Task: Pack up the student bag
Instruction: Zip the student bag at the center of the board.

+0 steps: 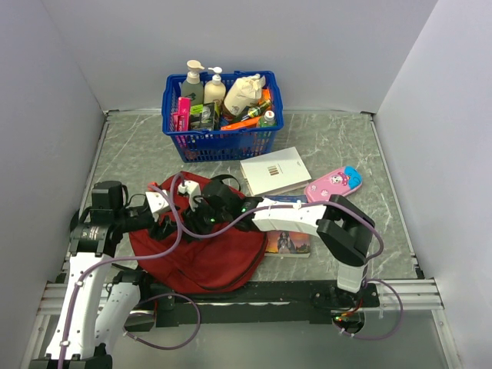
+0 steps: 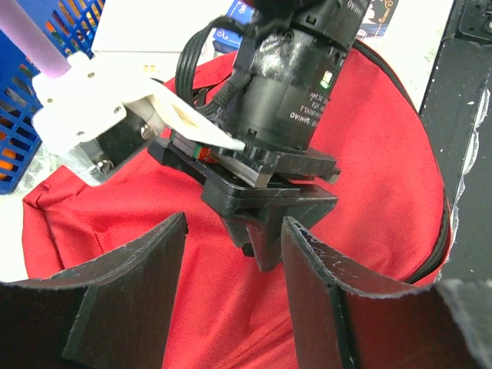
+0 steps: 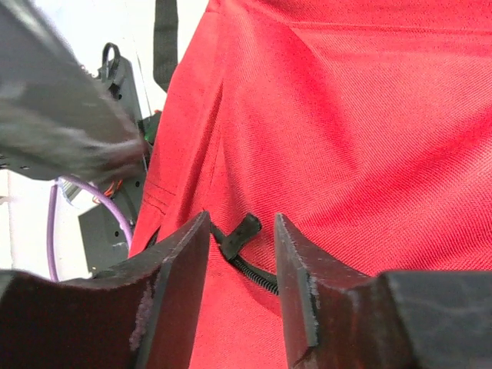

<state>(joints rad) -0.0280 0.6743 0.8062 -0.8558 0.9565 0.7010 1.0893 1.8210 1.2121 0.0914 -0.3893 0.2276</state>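
Note:
The student bag (image 1: pixel 204 257) is a dark-red backpack lying flat at the near left of the table. Both grippers hover close together over its upper part. My right gripper (image 1: pixel 198 219) is open; in the right wrist view its fingers (image 3: pixel 240 224) straddle the black zipper pull (image 3: pixel 244 231) without clamping it, just above the red fabric (image 3: pixel 369 138). My left gripper (image 1: pixel 171 225) is open and empty; in the left wrist view (image 2: pixel 231 238) it faces the right arm's black wrist (image 2: pixel 288 100) over the red fabric (image 2: pixel 377 169).
A blue basket (image 1: pixel 175 123) of bottles stands at the back. A white book (image 1: pixel 274 171) and a pink pencil case (image 1: pixel 334 183) lie right of the bag. Another book (image 1: pixel 288 244) lies under the right arm. Grey walls enclose the table.

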